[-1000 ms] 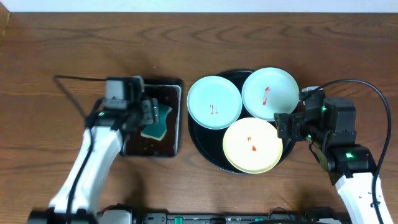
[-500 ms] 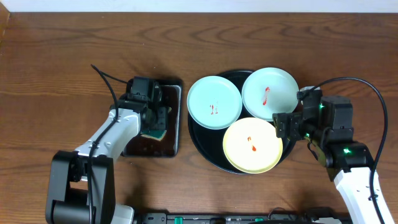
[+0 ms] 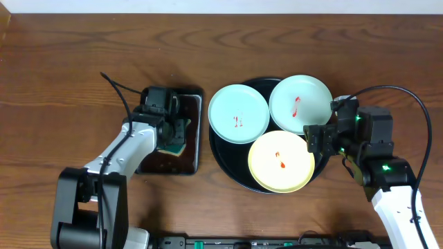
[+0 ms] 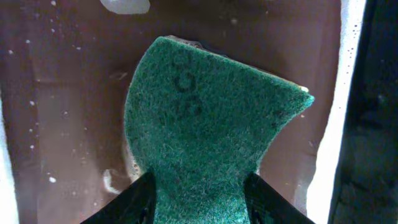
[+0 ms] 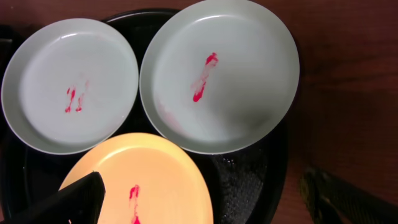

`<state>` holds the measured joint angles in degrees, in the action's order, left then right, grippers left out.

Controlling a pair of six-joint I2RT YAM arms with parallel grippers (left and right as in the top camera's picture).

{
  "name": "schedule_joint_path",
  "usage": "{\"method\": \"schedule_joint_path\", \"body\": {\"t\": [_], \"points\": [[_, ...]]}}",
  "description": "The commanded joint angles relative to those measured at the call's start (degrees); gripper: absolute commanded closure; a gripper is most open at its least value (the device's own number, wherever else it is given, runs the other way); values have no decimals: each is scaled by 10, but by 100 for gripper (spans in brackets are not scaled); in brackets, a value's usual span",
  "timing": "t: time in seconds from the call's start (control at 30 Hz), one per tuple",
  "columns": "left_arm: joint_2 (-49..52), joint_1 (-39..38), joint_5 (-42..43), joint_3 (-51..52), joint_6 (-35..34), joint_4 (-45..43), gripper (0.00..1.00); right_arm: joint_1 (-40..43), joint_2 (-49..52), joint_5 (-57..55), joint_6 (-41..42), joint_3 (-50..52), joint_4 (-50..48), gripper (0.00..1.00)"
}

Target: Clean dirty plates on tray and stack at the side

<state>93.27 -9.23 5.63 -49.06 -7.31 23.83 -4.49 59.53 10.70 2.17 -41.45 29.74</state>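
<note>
Three dirty plates lie on the round black tray (image 3: 223, 153): a mint-blue plate (image 3: 239, 114) at the left, a mint-blue plate (image 3: 300, 104) at the back right, and a yellow plate (image 3: 281, 161) at the front. Each has red smears. My left gripper (image 3: 173, 133) is closing around a green sponge (image 4: 205, 124) low over the brown liquid, away from the plates. My right gripper (image 3: 315, 142) is open, its fingers straddling the yellow plate's (image 5: 143, 180) right edge and the tray's rim (image 5: 249, 180). The right wrist view also shows both mint plates (image 5: 69, 84) (image 5: 219, 74).
A small rectangular dark tray (image 3: 190, 164) with brown liquid (image 4: 62, 124) lies left of the round tray, under my left gripper. Bare wooden table (image 3: 83, 55) lies all around. A black cable (image 3: 114, 86) loops off the left arm.
My left arm swung its wrist around over the rectangular tray and lowered its open gripper to the sponge. In the last half second the left gripper was closing. The right arm stayed put.
</note>
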Motion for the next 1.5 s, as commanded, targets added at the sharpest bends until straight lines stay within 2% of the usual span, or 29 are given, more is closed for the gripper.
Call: {"method": "schedule_joint_path", "body": {"t": [0.0,0.07,0.13,0.23,0.27,0.3,0.53,0.7,0.97,1.17,1.33,1.47], "points": [[10,-2,-7,28,-5,4,54,-8,1,3,6,-10,-2,1],[10,-2,-7,32,-5,4,59,-8,1,3,6,-10,-2,1],[10,-2,-7,33,-5,4,70,-8,1,3,6,-10,-2,1],[10,-2,-7,33,-5,4,82,-8,1,3,6,-10,-1,1],[10,-2,-7,33,-5,4,90,-8,1,3,6,-10,-1,1],[10,-2,-7,33,-5,5,92,-8,1,3,6,-10,-1,1],[-12,-1,-7,32,-8,4,93,-8,1,3,6,-9,0,1],[-83,9,0,30,-41,5,93,-8,1,3,6,-9,4,1],[-182,27,63,30,-66,7,93,-8,1,3,6,-9,9,1],[-176,28,93,30,-65,3,93,-8,1,3,6,-9,9,1],[-157,52,193,30,-65,-23,93,-8,1,3,6,-9,9,1],[-135,83,240,30,-66,-25,93,-8,1,3,6,-9,9,1]]}}
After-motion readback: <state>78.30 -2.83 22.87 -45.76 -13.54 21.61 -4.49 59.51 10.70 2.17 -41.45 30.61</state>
